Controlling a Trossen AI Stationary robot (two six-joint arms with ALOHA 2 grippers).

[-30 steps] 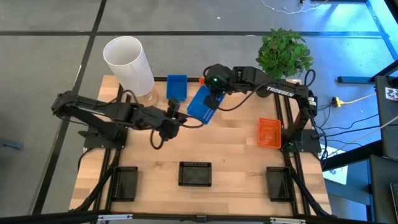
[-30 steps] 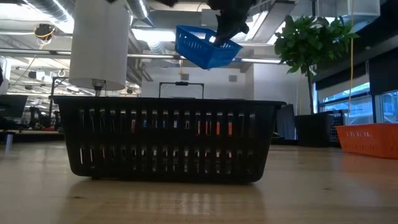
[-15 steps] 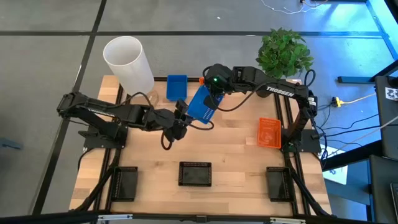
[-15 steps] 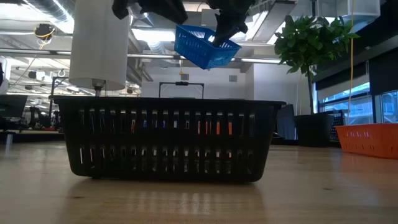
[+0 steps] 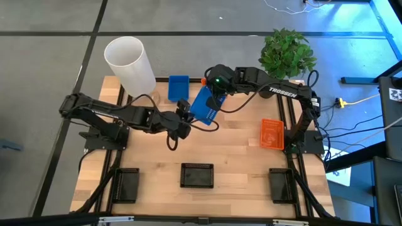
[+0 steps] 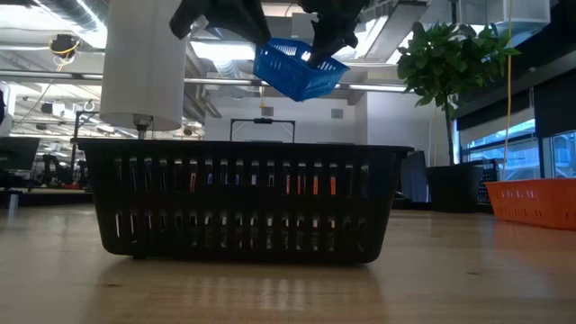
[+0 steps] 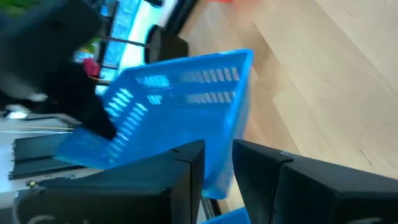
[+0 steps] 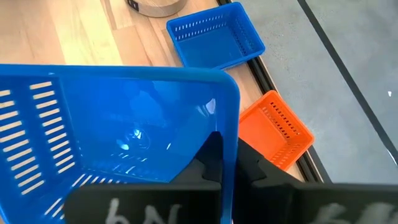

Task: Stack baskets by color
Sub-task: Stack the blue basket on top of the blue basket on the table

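Here the blue basket [image 5: 203,105] hangs tilted in the air above the back middle of the surface [image 5: 226,157], pinched by one rim in the right claw [image 5: 215,94], whose fingers are clamped tight on the thin plastic wall. The left claw [image 5: 183,117] sits just beside the basket's lower end, and in its wrist view the jaws stand narrowly parted with the basket's corner edge right at the gap, so it looks set for a two-armed hand-off or a steadying grip; whether it already touches the plastic I cannot tell. The basket's long axis slopes down from the right claw toward the left one, so the left arm is the nearer to the free end. A second blue basket [image 5: 178,88] lies flat on the surface just behind, the likely stacking target, with an orange basket [image 8: 274,128] at the back edge beside it and another orange basket [image 5: 271,134] near the right side. Three black baskets [image 5: 197,175] line the front. All are shallow, rectangular, slotted mesh trays of glossy, light plastic.
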